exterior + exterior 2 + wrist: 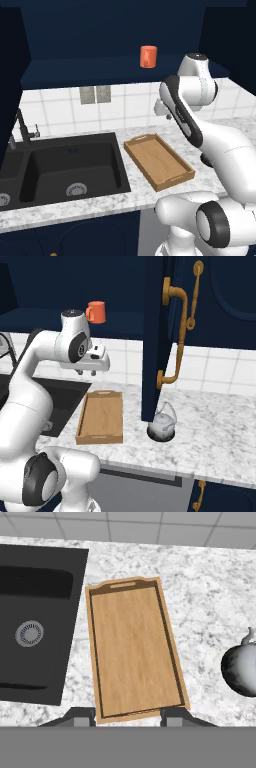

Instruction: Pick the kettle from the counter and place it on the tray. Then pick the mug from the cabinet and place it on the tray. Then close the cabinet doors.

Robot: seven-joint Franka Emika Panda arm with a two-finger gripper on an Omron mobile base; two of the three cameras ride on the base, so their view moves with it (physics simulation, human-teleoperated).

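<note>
kettle (241,673): well off to one side of the fingertips (81,716), cut by hand view's edge; in right base view its upper part sits behind the open cabinet door (157,341). sink (35,619): opposite side, also cut by the edge.

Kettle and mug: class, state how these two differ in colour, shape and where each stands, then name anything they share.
The kettle is rounded and grey-silver with an arched handle on top; the mug is a plain orange-red cylinder with a side handle. The kettle stands on the counter beside the tray; the mug stands up in the cabinet. Both are small, upright and not on the tray.
</note>
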